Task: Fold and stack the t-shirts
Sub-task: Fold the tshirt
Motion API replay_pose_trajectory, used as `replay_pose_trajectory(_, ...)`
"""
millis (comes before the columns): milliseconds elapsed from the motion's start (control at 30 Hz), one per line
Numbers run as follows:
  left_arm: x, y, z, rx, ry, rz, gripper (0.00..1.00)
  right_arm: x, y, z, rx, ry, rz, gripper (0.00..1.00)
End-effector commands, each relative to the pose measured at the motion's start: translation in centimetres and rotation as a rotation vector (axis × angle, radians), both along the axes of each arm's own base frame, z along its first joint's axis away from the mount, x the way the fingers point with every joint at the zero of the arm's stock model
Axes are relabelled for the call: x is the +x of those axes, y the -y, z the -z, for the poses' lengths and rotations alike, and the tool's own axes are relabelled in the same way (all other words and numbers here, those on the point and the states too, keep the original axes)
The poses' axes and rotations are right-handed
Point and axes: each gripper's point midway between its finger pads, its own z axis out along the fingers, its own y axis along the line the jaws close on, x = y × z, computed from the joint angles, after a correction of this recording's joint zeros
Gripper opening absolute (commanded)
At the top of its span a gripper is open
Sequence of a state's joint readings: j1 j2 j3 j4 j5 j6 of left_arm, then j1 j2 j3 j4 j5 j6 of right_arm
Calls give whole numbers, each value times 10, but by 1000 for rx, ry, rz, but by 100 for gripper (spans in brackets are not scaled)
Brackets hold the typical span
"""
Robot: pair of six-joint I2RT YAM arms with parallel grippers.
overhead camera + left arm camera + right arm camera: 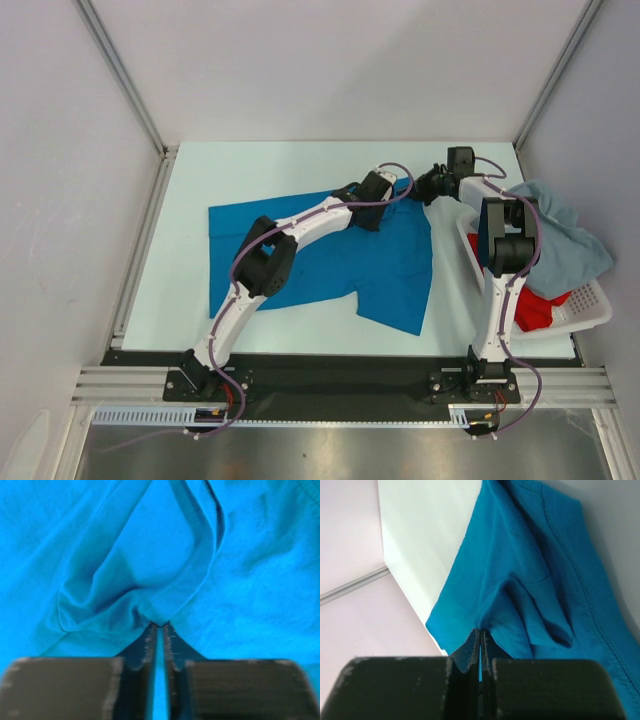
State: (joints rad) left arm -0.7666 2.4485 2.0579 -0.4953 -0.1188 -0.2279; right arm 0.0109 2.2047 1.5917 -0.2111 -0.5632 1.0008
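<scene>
The bright blue t-shirt (320,262) lies spread across the middle of the table. My left gripper (380,202) is down at its far edge, and the left wrist view shows the gripper (160,626) shut on a bunched fold of that blue t-shirt (150,555). My right gripper (420,190) is at the shirt's far right corner. It (481,630) is shut on the edge of the blue cloth (530,580), which it holds lifted off the table. The pale grey-blue t-shirt (562,235) and the red t-shirt (535,308) lie in the basket.
A white slatted basket (590,312) stands at the table's right edge, beside the right arm. Metal frame rails (140,250) run along the left side and at the back corners. The white tabletop (290,170) shows beyond the shirt.
</scene>
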Motion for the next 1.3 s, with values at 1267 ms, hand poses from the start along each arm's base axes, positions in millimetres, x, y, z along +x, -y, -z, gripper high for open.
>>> replay_pose_trajectory(1267, -32, -41, -54, 0, -89, 137, 0, -126, 37, -1, -343, -121, -200, 0)
